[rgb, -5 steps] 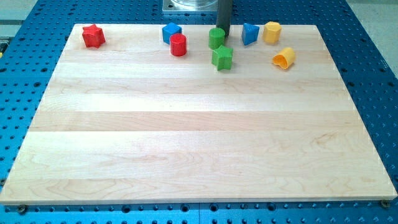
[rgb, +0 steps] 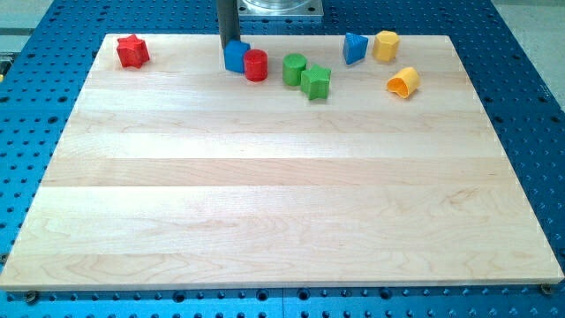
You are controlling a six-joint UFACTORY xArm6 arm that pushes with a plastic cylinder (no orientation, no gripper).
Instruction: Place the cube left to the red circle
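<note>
Board [rgb: 265,194]: green cylinder [rgb: 294,68] and green star [rgb: 315,81] sit just right of the red circle [rgb: 255,64]. Blue cube [rgb: 235,56] touches the circle's left side. We have no jaws; my tip [rgb: 229,42] rests against the cube's top-left.

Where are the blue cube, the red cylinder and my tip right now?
blue cube [rgb: 235,58]: camera view, front face.
red cylinder [rgb: 256,65]: camera view, side wall, touching the cube's right.
my tip [rgb: 230,41]: camera view, rod's lower end, at the cube's top edge.
</note>
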